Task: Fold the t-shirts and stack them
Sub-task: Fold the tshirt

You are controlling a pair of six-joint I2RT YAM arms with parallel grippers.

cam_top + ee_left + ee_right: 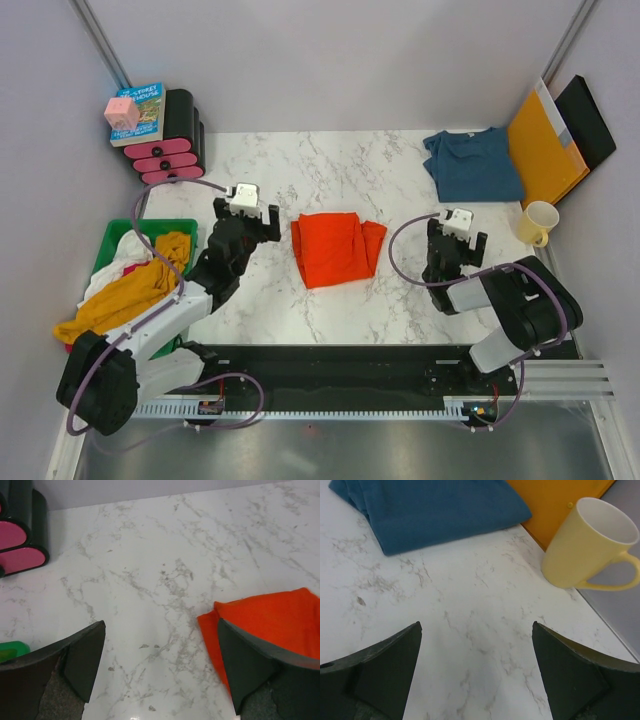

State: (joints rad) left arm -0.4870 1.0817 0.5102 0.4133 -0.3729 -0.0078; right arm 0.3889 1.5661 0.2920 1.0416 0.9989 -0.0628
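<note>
Marble-patterned white table [400, 305] fills the space between pale grey walls, with both arms reaching in from the near edge. The orange-red t-shirt [335, 248] lies roughly folded at the middle of the table, between the two grippers. The teal-blue t-shirt [475, 165] lies flat at the far right, up against an orange-yellow envelope [545, 148] that leans toward the wall with a black panel [588, 118] behind it. A pale yellow mug [538, 222] stands upright just in front of the envelope.

The left gripper [247, 213] hovers by the orange shirt's left edge, fingers spread wide with only bare marble between them. The right gripper [457, 240] is likewise spread and holds nothing, pointing at the marble between the blue shirt and the mug.

At the left edge a green bin [112, 238] holds mustard-yellow and white garments [130, 295] spilling over its rim. In the far left corner stands a black-and-pink rack [170, 148], with a book [148, 105] and a pink cube [122, 113] on top.
</note>
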